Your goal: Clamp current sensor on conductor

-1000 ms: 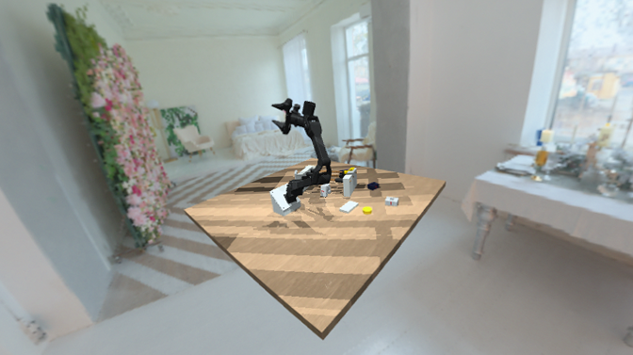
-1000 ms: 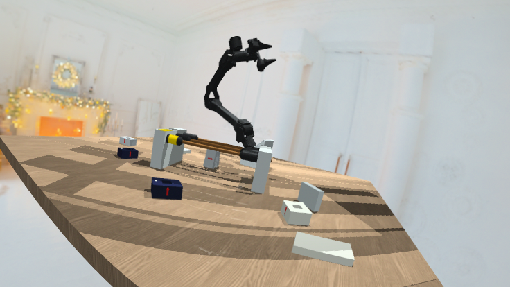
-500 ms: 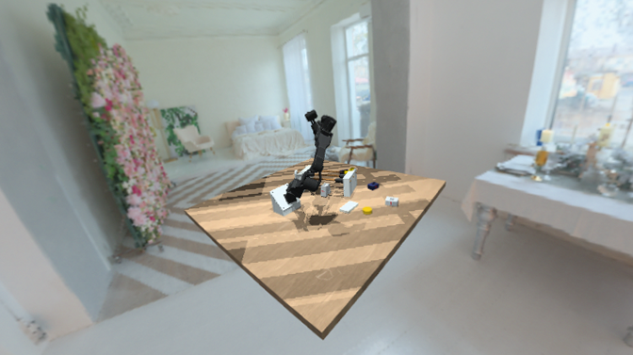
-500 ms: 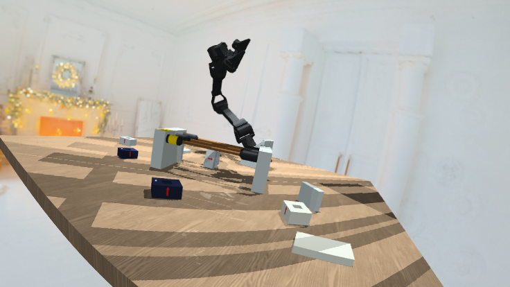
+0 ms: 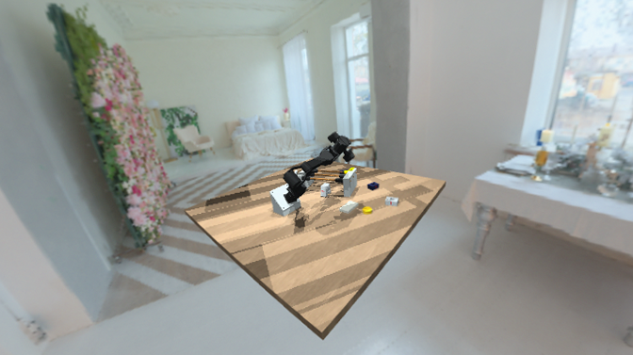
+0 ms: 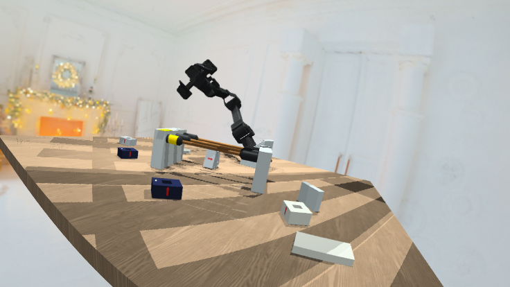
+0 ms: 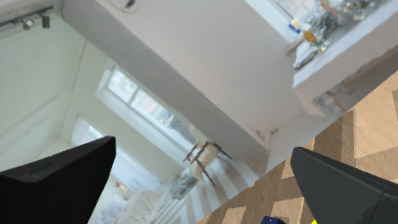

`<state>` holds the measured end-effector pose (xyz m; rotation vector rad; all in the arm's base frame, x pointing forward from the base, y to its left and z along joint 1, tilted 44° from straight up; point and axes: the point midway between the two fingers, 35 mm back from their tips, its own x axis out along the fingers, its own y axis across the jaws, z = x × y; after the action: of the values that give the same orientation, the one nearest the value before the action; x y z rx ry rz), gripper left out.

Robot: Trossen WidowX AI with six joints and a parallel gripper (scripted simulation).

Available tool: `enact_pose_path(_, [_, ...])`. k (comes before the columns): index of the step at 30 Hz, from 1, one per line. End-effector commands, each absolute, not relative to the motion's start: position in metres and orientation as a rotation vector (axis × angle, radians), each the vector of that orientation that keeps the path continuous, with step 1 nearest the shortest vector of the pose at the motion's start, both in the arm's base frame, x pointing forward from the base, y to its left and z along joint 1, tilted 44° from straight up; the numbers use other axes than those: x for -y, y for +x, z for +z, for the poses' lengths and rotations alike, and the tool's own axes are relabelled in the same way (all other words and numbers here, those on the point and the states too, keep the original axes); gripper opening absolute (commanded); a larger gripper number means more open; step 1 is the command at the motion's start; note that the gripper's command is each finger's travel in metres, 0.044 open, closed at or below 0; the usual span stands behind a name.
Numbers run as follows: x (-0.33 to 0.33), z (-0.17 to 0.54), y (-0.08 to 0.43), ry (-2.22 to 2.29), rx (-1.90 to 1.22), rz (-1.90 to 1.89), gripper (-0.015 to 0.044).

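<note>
A pale sensor-like block [image 5: 325, 189] [image 6: 210, 159] with a red arrow stands upright on the table beside the conductors; I cannot tell how far its jaw is open. Several brown conductors [image 6: 213, 145] with black ends run between a grey post [image 5: 350, 183] [image 6: 160, 150] and a second post [image 6: 262, 172]. One conductor has a yellow band [image 6: 174, 139] at an end. The LOAD lettering is too small to read. My gripper [image 5: 343, 146] [image 6: 197, 76] [image 7: 206, 151] is open and empty, high above the table, pointing away from the sensor toward the room.
Dark blue blocks [image 5: 373, 185] [image 6: 166, 188] [image 7: 272, 220], white blocks [image 5: 391, 201] [image 6: 296, 213], a yellow disc [image 5: 366, 210], pale slabs [image 5: 348, 206] [image 6: 322, 246] and an upright panel [image 6: 310, 197] are on the table. A sloped grey box [image 5: 282, 202] is by the arm's base.
</note>
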<state>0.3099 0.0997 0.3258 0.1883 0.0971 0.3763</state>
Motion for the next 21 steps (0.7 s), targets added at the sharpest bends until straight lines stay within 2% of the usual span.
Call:
enact_pose_path(1, [-0.023, 0.324, 0.317, 0.044, 0.024, 0.088, 0.0440])
enact_pose_path(4, [0.000, 0.323, 0.316, 0.000, 0.050, 0.000, 0.0440])
enact_pose_path(14, [0.000, 0.322, 0.317, 0.004, 0.040, -0.002, 0.0440])
enact_pose_path(21, [-0.019, 0.283, 0.367, 0.051, -0.329, -0.129, 0.0440])
